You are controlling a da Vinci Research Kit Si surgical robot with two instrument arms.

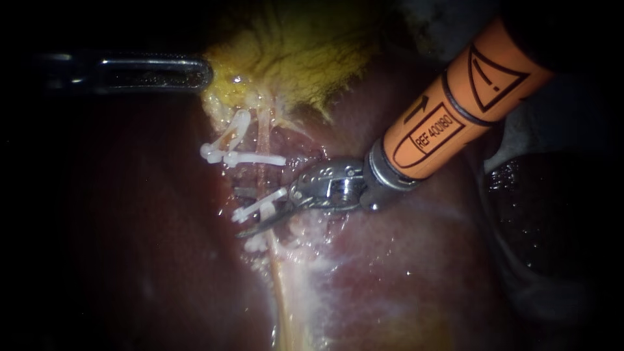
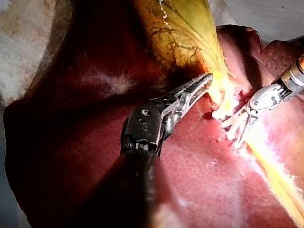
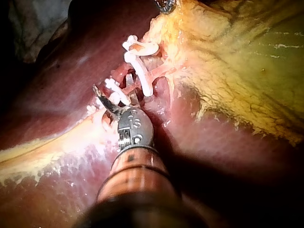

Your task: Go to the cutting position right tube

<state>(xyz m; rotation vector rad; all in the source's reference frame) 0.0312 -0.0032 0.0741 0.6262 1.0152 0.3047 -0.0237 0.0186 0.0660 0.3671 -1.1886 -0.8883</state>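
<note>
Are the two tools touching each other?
Apart. The endoscope view shows the left instrument by the gallbladder, the right instrument among the clips, a wide gap between.

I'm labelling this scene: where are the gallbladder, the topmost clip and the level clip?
gallbladder (image 1: 305,52): endoscope view, middle of its yellow surface.
topmost clip (image 1: 239,123): endoscope view, its upper slanted part.
level clip (image 1: 257,158): endoscope view, middle of its long bar.

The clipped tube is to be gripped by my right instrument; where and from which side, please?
Grip the tube's bare stretch between the upper clips and lower clip, coming from the endoscope view's right, jaws crosswise: it runs straight and exposed there.
</note>
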